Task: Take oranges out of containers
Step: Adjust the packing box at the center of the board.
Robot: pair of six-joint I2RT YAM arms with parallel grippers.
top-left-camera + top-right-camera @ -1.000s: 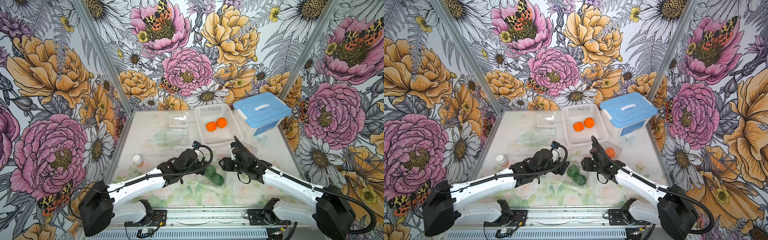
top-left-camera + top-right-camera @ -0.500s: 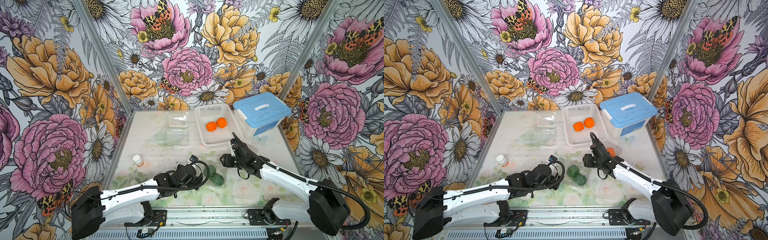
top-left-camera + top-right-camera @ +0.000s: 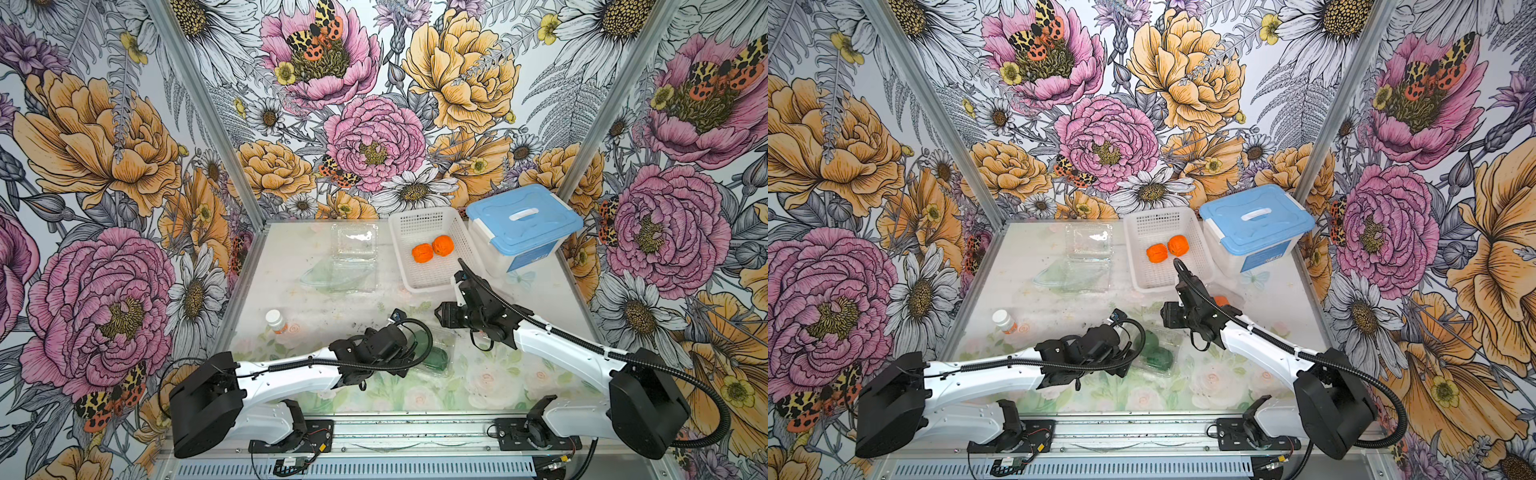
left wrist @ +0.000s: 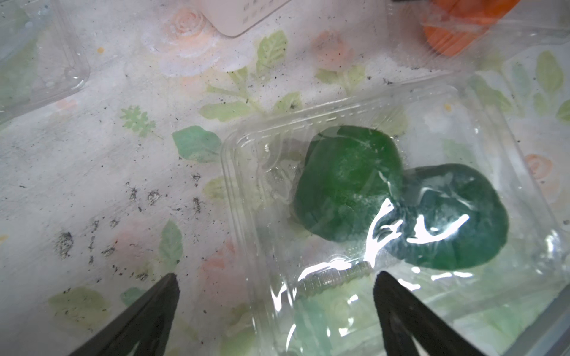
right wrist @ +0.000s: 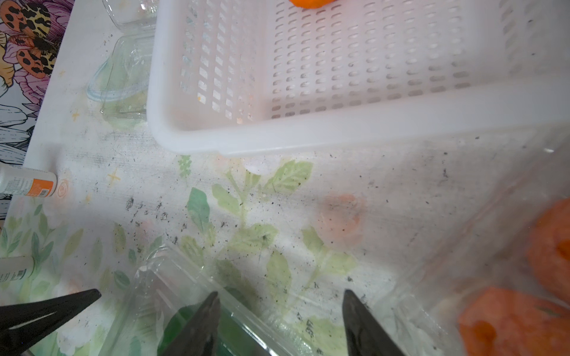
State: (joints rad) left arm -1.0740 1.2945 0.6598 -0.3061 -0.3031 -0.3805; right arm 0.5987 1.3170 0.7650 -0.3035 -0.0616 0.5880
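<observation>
Your floral tabletop [image 3: 332,307], flecked with black grit, flowered walls [image 3: 374,137] on three sides, your left gripper [image 4: 276,277] spread wide, your right gripper [image 5: 281,294] parted too

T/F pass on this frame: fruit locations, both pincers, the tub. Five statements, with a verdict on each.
1. Two orange fruits lie in the white basket. True.
2. The green fruits lie loose on the table. False: they sit inside a clear clamshell.
3. The left pincer is open. True: its jaws stand wide apart at that clamshell's edge.
4. The right pincer grips an orange fruit. False: its jaws are apart and hold nothing. The boxed orange fruits lie beside it.
5. The white tub has its blue lid on. True.
</observation>
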